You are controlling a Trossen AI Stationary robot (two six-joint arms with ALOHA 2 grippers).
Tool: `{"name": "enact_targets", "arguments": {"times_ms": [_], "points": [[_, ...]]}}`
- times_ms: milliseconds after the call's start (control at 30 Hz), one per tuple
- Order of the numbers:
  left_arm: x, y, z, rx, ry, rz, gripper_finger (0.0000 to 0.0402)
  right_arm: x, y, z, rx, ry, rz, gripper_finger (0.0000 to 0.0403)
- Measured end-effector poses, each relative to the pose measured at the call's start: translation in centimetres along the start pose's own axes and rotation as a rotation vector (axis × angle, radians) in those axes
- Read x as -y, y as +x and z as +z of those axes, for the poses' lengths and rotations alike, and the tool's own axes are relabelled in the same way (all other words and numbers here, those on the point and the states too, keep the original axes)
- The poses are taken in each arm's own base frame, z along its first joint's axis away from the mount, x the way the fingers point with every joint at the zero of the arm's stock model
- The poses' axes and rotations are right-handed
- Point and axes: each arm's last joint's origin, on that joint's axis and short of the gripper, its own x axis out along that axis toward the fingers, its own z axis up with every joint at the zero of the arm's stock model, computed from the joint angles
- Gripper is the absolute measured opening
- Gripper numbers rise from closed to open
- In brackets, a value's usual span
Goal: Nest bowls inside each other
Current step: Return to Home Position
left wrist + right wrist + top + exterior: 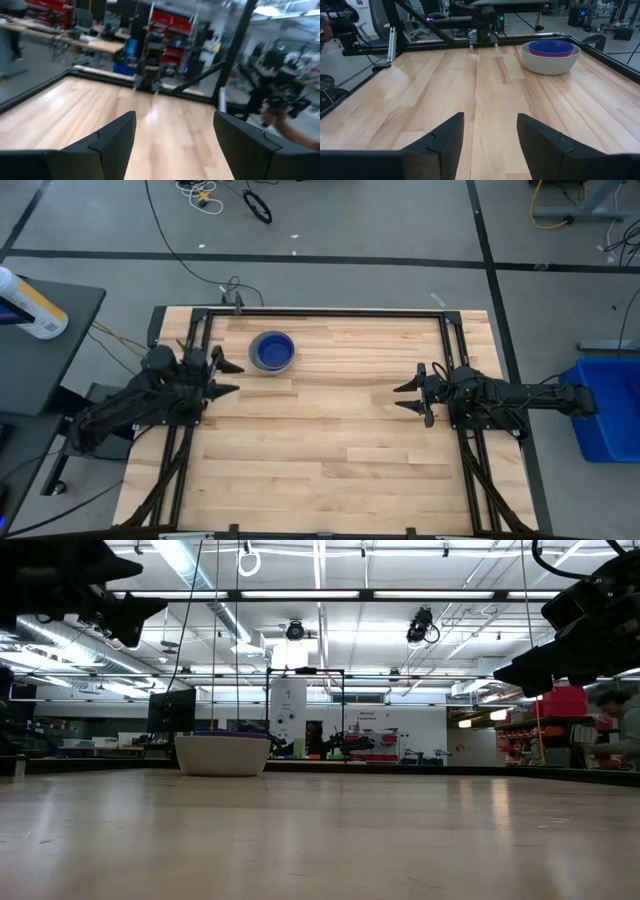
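The bowls stand as one nested stack at the table's far left, the grey bowl outermost with its base on the wood. A red rim and a dark blue bowl show inside it; any other bowls are hidden. The stack also shows in the low view. My left gripper hovers open near the table's left edge, just near of the stack, pointing level. My right gripper hovers open by the right edge. Both hold nothing.
A black metal frame runs along the table's far edge and down both sides. The wide middle and near part of the wooden top lies bare. Off the table stand a blue bin at right and a side table with a bottle at left.
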Motion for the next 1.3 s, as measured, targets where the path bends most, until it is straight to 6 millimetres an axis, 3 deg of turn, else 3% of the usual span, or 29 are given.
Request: {"name": "enact_targets", "arguments": {"times_ms": [200, 433, 600, 800, 1300], "points": [[-0.1, 0.6, -2.7, 0.1, 0.003, -0.105, 0.0277, 0.0, 0.0, 0.0, 0.001, 0.0, 0.0, 0.0187], [1.0, 0.9, -3.0, 0.195, 0.05, -0.248, 0.0277, 0.0, 0.0, 0.0, 0.001, 0.0, 0.001, 0.0194], [1.7, 1.2, -3.6, 0.142, 0.018, -0.292, 0.0277, 0.0, 0.0, 0.0, 0.0, 0.0, 0.001, 0.0204], [1.7, 1.6, -5.3, 0.005, 0.001, -0.206, 0.0277, 0.0, 0.0, 0.0, 0.0, 0.024, 0.0, 0.0214], [2.7, 1.5, -5.4, -0.06, 0.029, -0.218, 0.0277, 0.0, 0.0, 0.0, 0.0, 0.102, 0.0, 0.0232]]}}
